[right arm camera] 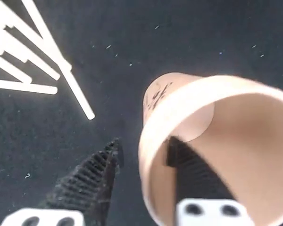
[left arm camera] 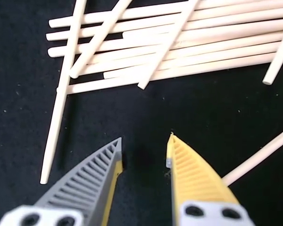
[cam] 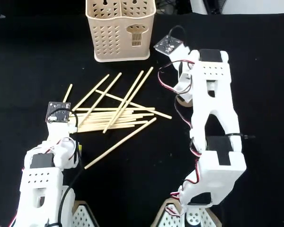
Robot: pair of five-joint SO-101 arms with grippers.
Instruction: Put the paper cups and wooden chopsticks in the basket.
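Chopsticks (cam: 116, 111) lie in a loose, crossed heap in the middle of the black counter (cam: 255, 71) in the high view, well apart from the basket (cam: 120, 30) standing at the far edge. From that we judge that nothing has gone in yet. The left arm (cam: 42, 179) sits at the near ends of the heap, and the right arm (cam: 213, 118) leans over a cup (cam: 183, 100), most of it hidden beneath the arm. In the left wrist view the left claw (left arm camera: 144, 150) has its fingers apart and holds nothing, its tips near the chopsticks (left arm camera: 179, 47) but not touching them. In the right wrist view the right claw (right arm camera: 144, 141) is parted astride the wall of the tilted cup (right arm camera: 217, 132), one finger inside and one outside, with a gap on the outer side, so we judge the grip is not yet made. What remains is the one cup we see and every stick.
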